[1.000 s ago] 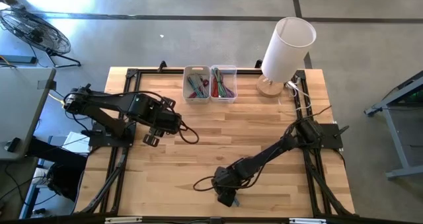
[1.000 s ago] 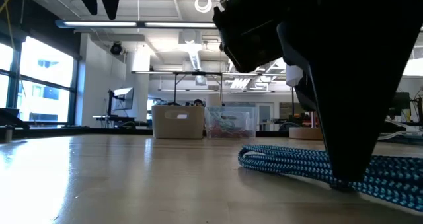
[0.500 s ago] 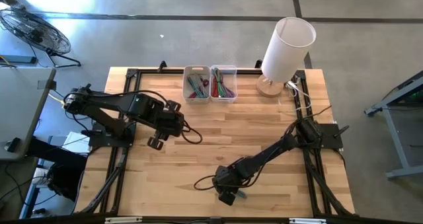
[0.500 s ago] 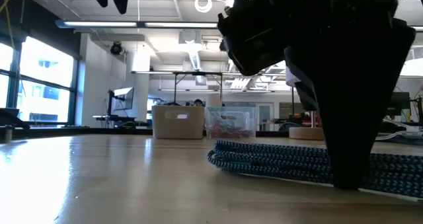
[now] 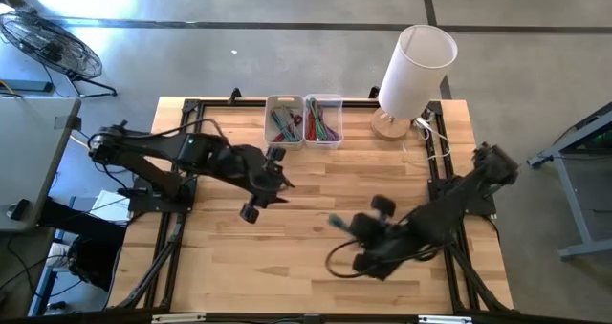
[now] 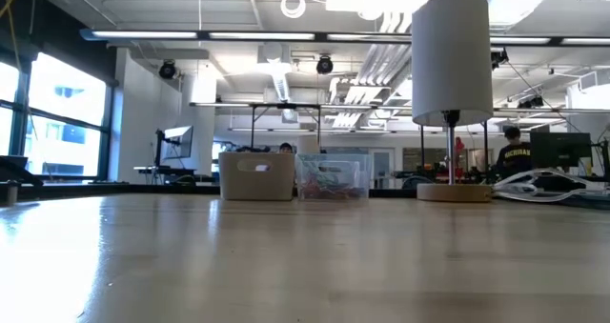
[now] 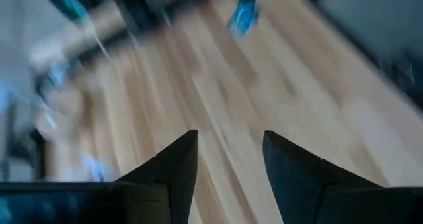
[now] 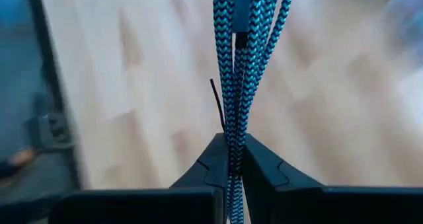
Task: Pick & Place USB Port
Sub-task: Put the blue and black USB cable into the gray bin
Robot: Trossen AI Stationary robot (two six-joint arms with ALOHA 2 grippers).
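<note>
The USB cable is a bundle of blue-and-black braided cord (image 8: 241,59). In the high view it shows as a small blue patch (image 5: 335,220) above the table's middle. My right gripper (image 8: 231,159) is shut on it, and stands right of centre in the high view (image 5: 352,225). My left gripper (image 5: 252,210) hovers open left of centre with nothing between its fingers (image 7: 228,159). Its wrist view shows the blue cable (image 7: 243,16) ahead, blurred. The low view shows neither arm nor the cable. My right gripper pinches several strands of the bundle (image 8: 232,139) side by side between its two fingers. The strands run straight on past the fingertips, along the fingers. The bundle is lifted clear of the table.
Two small bins with coloured cables (image 5: 284,121) (image 5: 323,120) stand at the table's far edge. A white lamp (image 5: 413,71) stands at the far right corner. Bare wood (image 5: 287,257) lies between the arms and along the near edge.
My right gripper has shut on the cable bundle near the table's near edge. It has then lifted the bundle clear of the table, going up and toward the far right. My left gripper has moved toward the table's middle, staying open.
</note>
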